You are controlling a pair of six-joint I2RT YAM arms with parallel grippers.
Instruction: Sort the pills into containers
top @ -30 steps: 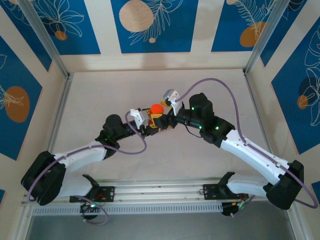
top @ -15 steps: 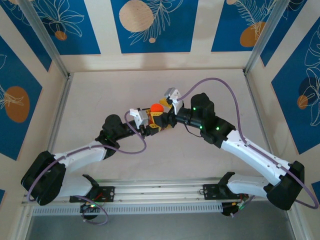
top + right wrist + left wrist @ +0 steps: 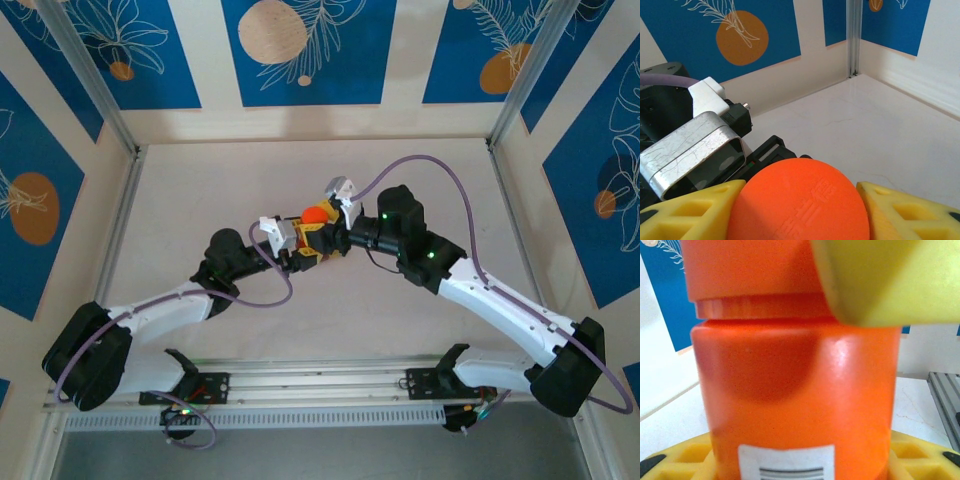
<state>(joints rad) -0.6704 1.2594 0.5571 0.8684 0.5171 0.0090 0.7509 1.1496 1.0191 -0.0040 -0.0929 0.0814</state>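
Observation:
An orange pill bottle (image 3: 315,214) is held upright above the table's middle, between both arms. My left gripper (image 3: 303,256) is shut on the bottle's body (image 3: 795,400), its yellow fingers (image 3: 685,456) at either side of the base. From above, my right gripper (image 3: 325,232) is part open around the round orange cap (image 3: 797,200), with yellow fingers (image 3: 687,212) at both sides. One right finger (image 3: 890,280) shows beside the cap (image 3: 750,270) in the left wrist view. The two joined cells and the pills are out of view.
The white table (image 3: 200,190) is bounded by low walls and metal corner posts (image 3: 854,35). The left wrist's camera housing (image 3: 690,145) sits right behind the cap. Purple cables (image 3: 420,165) loop over both arms.
The right wrist has shifted slightly left and turned a little at the cap. The left arm and the bottle stay where they were.

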